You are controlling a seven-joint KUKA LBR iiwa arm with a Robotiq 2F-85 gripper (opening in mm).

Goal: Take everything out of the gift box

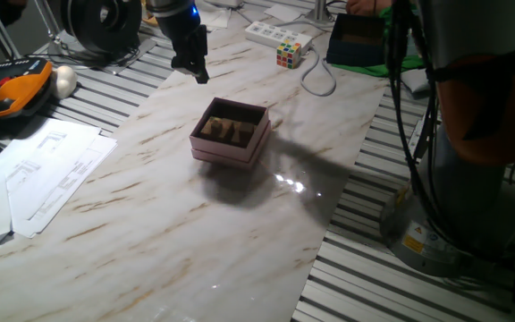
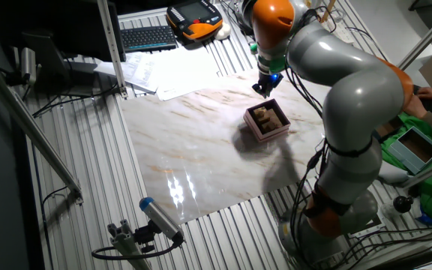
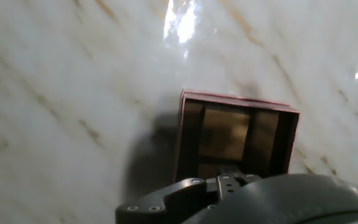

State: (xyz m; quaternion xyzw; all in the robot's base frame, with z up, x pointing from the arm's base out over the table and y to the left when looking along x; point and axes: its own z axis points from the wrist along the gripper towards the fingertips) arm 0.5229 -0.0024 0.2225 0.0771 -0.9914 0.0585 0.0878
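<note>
The gift box [image 1: 230,132] sits mid-table on the marble top [image 1: 150,224], pale pink outside, dark inside, with tan blocks [image 1: 224,129] lying in a row within. The gripper [image 1: 191,66] hangs above and to one side of it, towards the table's far edge, so the blocks lie below and off to its side. Its fingers are almost closed.
</note>
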